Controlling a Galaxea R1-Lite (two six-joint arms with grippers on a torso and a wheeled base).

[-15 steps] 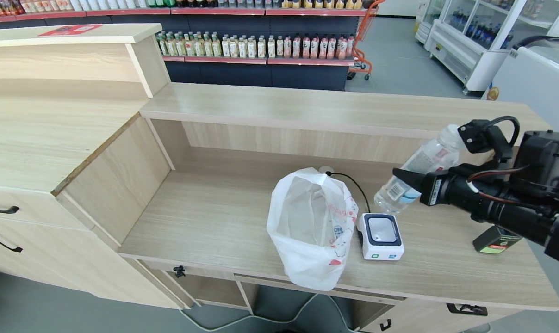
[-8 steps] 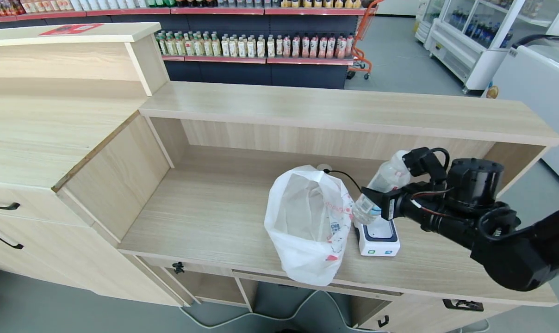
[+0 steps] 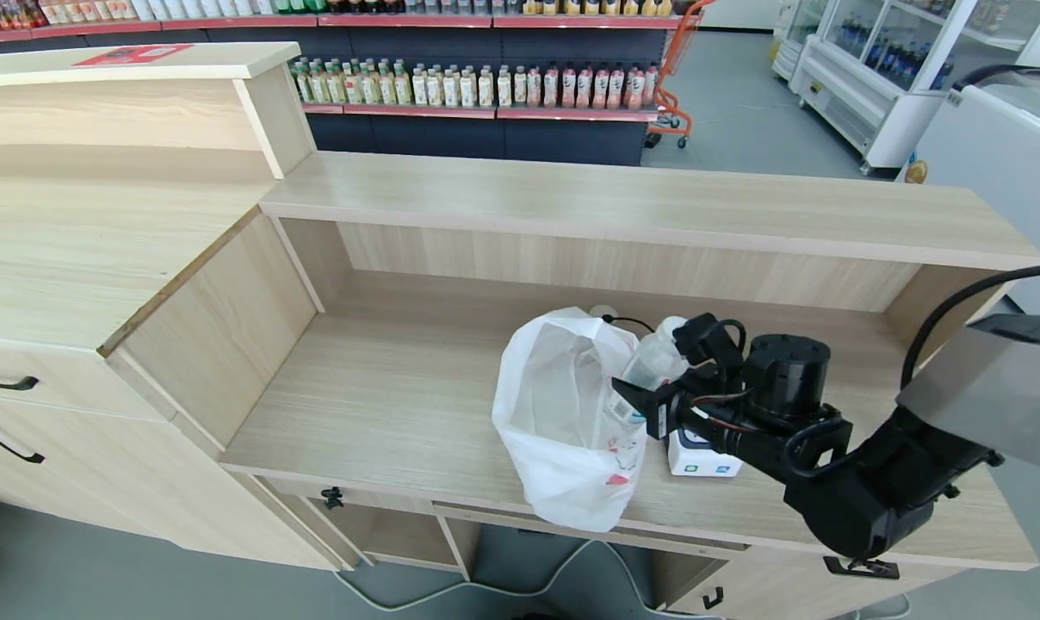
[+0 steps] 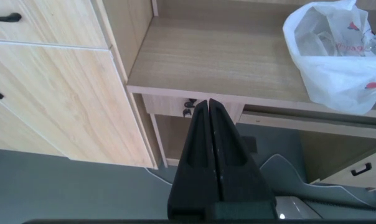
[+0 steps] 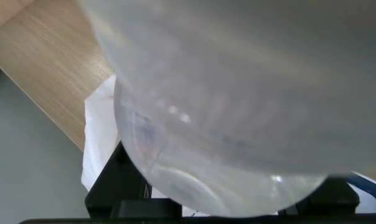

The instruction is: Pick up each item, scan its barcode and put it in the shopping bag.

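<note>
**Task item.** The clear plastic water bottle with a white label (image 3: 658,355) is off the counter, tilted, with its cap end up and away from the robot and its base end down at the right rim of the bag's mouth. Whether the base has crossed inside the rim cannot be told. In the right wrist view the bottle (image 5: 238,93) sits hard against the camera, with the bag's white film (image 5: 98,143) below it.

**Right gripper.** The right gripper (image 3: 668,375) is parted to the bottle's width and clamps it across the body, one finger on each side. It hangs over the counter between the bag and the scanner.

**Left gripper.** The left gripper (image 4: 208,134) has its two fingers pressed flat together with nothing between them. It is high, in front of the counter's front edge and well apart from the bag.

**Container.** The white translucent plastic shopping bag with red print (image 3: 563,413) stands upright on the light wooden counter (image 3: 382,405), near the front edge, with its mouth open upward. Its contents cannot be made out through the film.

**Other.** A small white box-shaped barcode scanner (image 3: 701,461) rests on the counter just beside the bag on its right, partly covered by the right gripper. A thin black cable (image 3: 628,322) arcs behind the bag's top.
</note>
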